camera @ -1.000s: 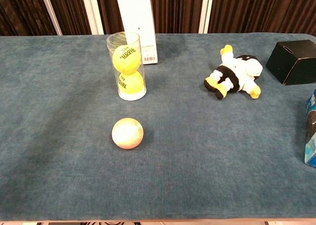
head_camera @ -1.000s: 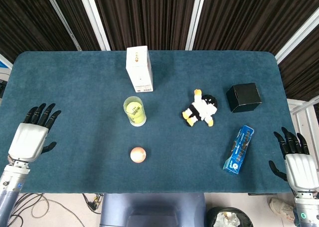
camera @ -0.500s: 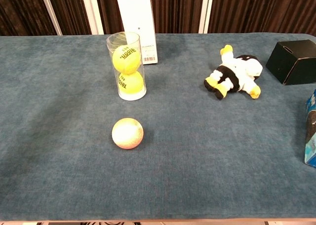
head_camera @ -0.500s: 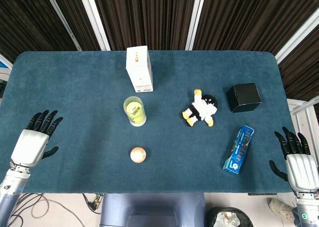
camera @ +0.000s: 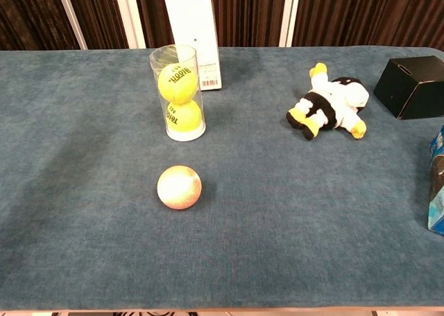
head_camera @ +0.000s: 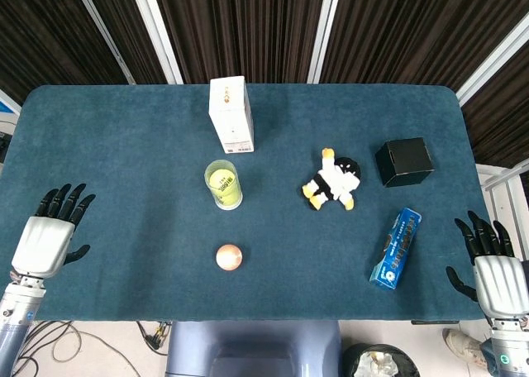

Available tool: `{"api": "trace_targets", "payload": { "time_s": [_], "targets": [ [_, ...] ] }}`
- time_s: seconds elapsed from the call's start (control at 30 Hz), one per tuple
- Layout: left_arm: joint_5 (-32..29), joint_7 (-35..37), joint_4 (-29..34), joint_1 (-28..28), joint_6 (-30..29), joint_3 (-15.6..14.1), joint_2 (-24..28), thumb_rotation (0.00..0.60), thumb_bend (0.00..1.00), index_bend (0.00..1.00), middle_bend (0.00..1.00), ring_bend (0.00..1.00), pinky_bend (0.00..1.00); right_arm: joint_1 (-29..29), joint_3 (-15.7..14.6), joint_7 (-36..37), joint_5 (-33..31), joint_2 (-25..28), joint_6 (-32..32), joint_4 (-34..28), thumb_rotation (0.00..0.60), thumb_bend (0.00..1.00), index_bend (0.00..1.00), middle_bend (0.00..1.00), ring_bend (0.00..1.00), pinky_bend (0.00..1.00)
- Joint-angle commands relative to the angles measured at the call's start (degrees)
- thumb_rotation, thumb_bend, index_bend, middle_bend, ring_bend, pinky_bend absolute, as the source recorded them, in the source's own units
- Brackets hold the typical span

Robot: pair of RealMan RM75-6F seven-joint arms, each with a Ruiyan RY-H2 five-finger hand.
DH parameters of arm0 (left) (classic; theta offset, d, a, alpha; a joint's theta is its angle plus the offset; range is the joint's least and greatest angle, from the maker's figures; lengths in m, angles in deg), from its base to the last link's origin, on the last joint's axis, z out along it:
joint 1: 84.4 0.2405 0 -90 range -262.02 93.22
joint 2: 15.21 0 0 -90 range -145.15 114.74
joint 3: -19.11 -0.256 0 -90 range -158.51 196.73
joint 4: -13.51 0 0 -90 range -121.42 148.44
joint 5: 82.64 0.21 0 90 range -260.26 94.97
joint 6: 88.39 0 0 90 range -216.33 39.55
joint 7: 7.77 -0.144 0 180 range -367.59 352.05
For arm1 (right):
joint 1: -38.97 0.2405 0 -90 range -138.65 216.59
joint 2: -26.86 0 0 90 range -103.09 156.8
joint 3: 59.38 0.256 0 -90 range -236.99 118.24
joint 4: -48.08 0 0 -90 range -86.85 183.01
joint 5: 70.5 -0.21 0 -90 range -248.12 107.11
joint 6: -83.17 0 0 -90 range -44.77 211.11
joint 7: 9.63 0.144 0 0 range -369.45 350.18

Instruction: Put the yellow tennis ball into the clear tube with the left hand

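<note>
Dark slatted curtains behind; in front, a wide blue felt table [head_camera: 124,145]. At its far middle, a tall white box [head_camera: 231,114], upright. Over the near left part, the left hand [head_camera: 48,236], fingers spread wide and holding nothing, well apart from everything. At the near right corner, the right hand [head_camera: 496,269], likewise splayed and empty. To the right, a black box [head_camera: 404,161], a plush toy [head_camera: 332,180] and a blue packet [head_camera: 395,248].

Just in front of the white box, the clear tube [camera: 173,53], upright, with one yellow tennis ball [camera: 177,82] stacked on a second yellow ball [camera: 184,115], the upper one just below the rim. Nearer, alone on the felt, a pale peach ball [camera: 179,187].

Likely done, judging by that. Main risks:
- Mistaking the peach ball for the target and reaching again.
- Clipping the narrow, top-heavy tube with a sweeping forearm, tipping it and spilling both balls.
- Nudging the loose ball into a roll toward the near edge.
</note>
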Motion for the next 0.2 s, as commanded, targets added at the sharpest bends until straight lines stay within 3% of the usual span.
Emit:
{"api": "trace_targets", "payload": {
  "time_s": [0.03,0.2],
  "targets": [
    [0.41,0.12,-0.02,0.28,0.0,0.33,0.08,0.6,0.06,0.16,0.05,0.03,0.13,0.02,-0.01,-0.07,0.02,-0.01,0.03,-0.03,0.6,0.35,0.13,0.03,0.11,0.05],
    [1.59,0.44,0.07,0.79,-0.14,0.88,0.3,0.6,0.06,0.16,0.05,0.03,0.13,0.01,-0.03,-0.16,0.1,-0.04,-0.03,-0.07,0.6,0.35,0.13,0.04,0.11,0.05]
  ]
}}
